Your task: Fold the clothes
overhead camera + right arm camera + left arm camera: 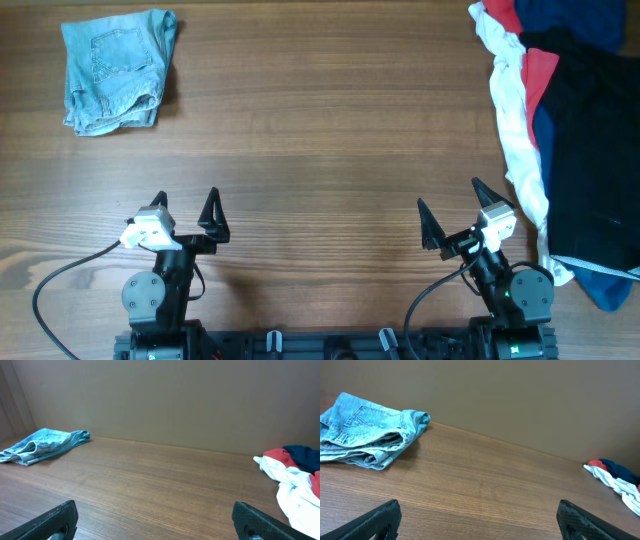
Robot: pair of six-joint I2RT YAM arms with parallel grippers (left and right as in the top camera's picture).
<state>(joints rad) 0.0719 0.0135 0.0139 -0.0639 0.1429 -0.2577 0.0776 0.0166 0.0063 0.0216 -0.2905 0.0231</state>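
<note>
We see folded shorts (118,68) far left on the table (320,150), clothes pile (570,140) far right, well apart.

Jeans (118,70), upper left of the overhead frame, are showing faded light blue denim, with paler worn patches and darker stitch lines around the pocket. Table (320,150) is reading as mid-brown wood with fine horizontal grain streaks. Clothes pile (545,130) along the right edge is mixing solid colours: white garment (515,120), red piece (538,70), navy blue garment (570,20), black garment (595,150), all looking plain. Left gripper (186,195) and right gripper (448,195) are showing matte black fingers, each with a white housing (150,228) behind. Cable (60,275) at lower left is reading black. Wall (520,400) in the wrist views is coming through flat tan-brown.
</note>
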